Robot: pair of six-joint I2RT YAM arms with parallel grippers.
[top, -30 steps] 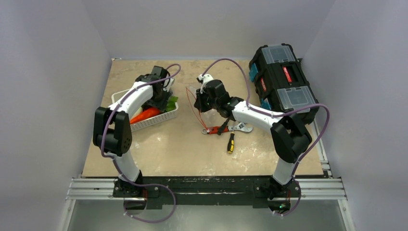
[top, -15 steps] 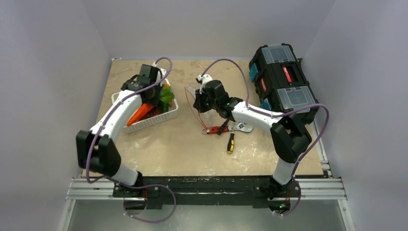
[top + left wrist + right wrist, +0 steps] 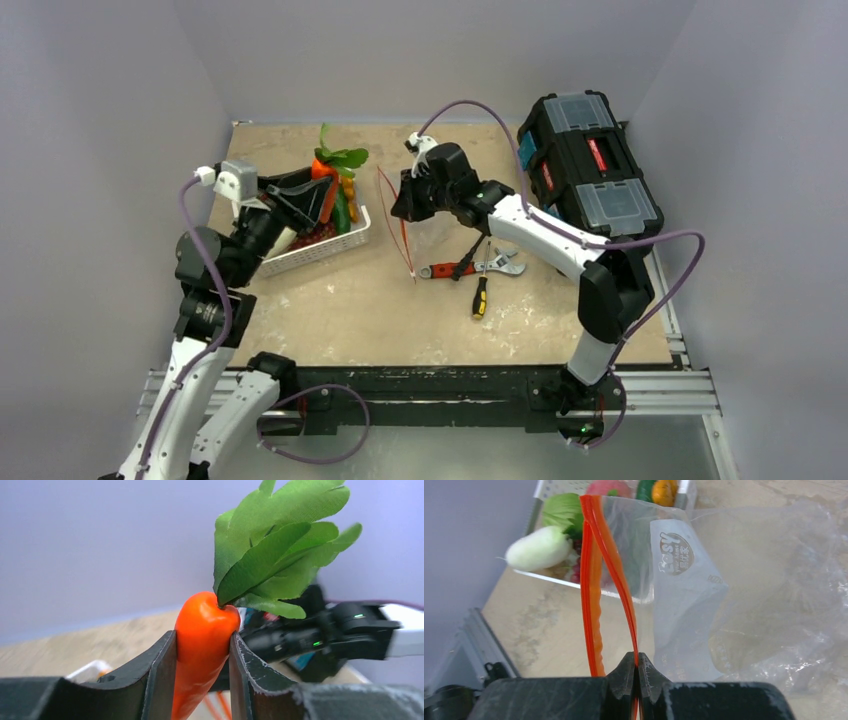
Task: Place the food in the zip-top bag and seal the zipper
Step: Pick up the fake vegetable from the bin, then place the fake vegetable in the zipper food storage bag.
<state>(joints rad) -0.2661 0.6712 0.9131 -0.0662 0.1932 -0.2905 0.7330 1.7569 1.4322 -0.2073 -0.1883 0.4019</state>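
My left gripper point(image 3: 202, 636) is shut on an orange carrot point(image 3: 200, 650) with green leaves point(image 3: 270, 555), held upright. In the top view the left gripper point(image 3: 320, 200) holds the carrot point(image 3: 326, 187) in the air over the white basket point(image 3: 318, 250). My right gripper point(image 3: 637, 657) is shut on one side of the red-orange zipper point(image 3: 616, 575) of the clear zip-top bag point(image 3: 754, 595), holding its mouth open. In the top view the right gripper point(image 3: 402, 205) lifts the zipper point(image 3: 402, 240) a little to the right of the basket. More food lies in the basket point(image 3: 549, 576): a pale green piece point(image 3: 538, 548) and leafy greens point(image 3: 561, 510).
A black toolbox point(image 3: 590, 170) stands at the back right. A red-handled wrench point(image 3: 470, 267) and a yellow-handled screwdriver point(image 3: 481, 296) lie on the table just in front of the bag. Grey walls close in the table on three sides.
My left gripper closed on the carrot in the basket and lifted it out as the arm drew back. My right gripper raised the bag's mouth slightly.
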